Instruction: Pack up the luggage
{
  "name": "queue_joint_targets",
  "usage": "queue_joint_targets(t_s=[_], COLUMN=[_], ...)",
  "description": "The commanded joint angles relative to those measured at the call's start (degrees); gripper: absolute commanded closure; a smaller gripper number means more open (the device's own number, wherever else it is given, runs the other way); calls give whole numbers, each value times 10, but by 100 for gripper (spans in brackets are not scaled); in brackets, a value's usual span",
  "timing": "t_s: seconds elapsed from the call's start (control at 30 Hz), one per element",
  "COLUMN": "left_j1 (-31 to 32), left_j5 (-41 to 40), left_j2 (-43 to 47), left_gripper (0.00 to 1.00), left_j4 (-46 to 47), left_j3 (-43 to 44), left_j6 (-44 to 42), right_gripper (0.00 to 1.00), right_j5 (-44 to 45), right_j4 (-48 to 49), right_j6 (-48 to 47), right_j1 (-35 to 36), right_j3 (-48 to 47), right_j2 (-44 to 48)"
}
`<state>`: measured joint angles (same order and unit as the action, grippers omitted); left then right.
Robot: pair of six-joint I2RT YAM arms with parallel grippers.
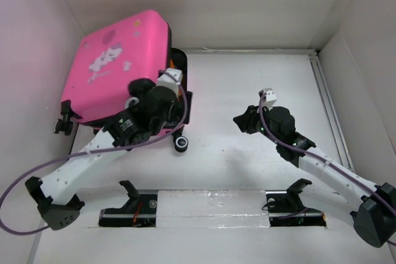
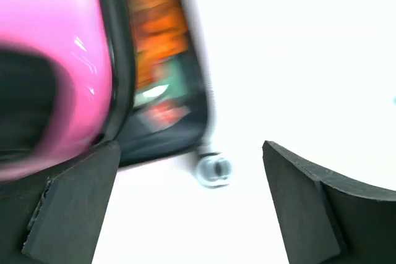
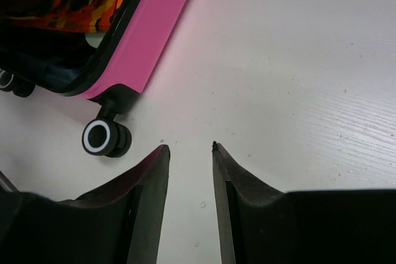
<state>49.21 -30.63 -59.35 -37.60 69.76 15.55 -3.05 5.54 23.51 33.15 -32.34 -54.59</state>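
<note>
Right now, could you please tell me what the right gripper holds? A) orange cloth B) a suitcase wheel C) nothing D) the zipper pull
C: the right gripper has its fingertips slightly apart over bare table, nothing between them, the luggage off to the side.

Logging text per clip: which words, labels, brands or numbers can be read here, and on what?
None can be read.
Pink suitcase shell: only white cartoon stickers, no legible lettering.
Orange patterned fabric inside it: no words; blurred in the left wrist view.
</note>
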Motion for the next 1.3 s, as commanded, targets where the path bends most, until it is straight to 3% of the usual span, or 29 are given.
queue_joint_targets(t_s=[0.0,0.03,0.17,0.23,0.3,0.33,0.37,0.4,0.47,0.5,0.57,0.6,0.73,0.83,1.1,1.27], left_j1=[25,33,77,77,58,39,-22,-64,-159,-250,-340,-434,-608,-675,-699,-688], left_j5=[210,232,286,260,125,77,28,28,54,85,108,164,239,218,172,194], left_j2=[-87,-109,-198,-216,-229,-229,-236,-243,-250,-255,-255,-264,-312,-365,-525,-562], left_gripper=[4,4,8,13,29,35,48,75,99,100,100,100,100,100,100,100], left_j4=[58,58,69,94,114,114,122,122,127,133,155,167,174,162,89,125], left_j3=[93,93,248,298,348,357,363,369,369,369,335,317,308,339,443,359], left_j6=[-60,-68,-84,-69,-52,-36,-9,8,45,78,106,134,155,141,84,89], right_gripper=[60,60,61,79,99,100,100,100,100,100,100,100,100,100,100,100], right_j5=[28,28,40,45,45,45,45,45,45,51,51,51,57,57,68,88], right_j4=[16,16,11,11,11,11,5,5,5,5,5,0,0,0,0,0], right_j6=[-8,-8,-8,-8,-8,-8,-8,-8,-14,-14,-14,-14,-19,-24,-24,-24], right_j1=[6,6,6,6,6,6,6,6,6,6,11,11,17,17,28,28], right_j3=[-28,-28,-28,-28,-28,-28,-28,-28,-28,-28,-28,-28,-28,-33,-52,-52], right_j2=[3,3,3,3,3,-3,-3,-3,-3,-3,-3,-3,-8,-25,-67,-79])
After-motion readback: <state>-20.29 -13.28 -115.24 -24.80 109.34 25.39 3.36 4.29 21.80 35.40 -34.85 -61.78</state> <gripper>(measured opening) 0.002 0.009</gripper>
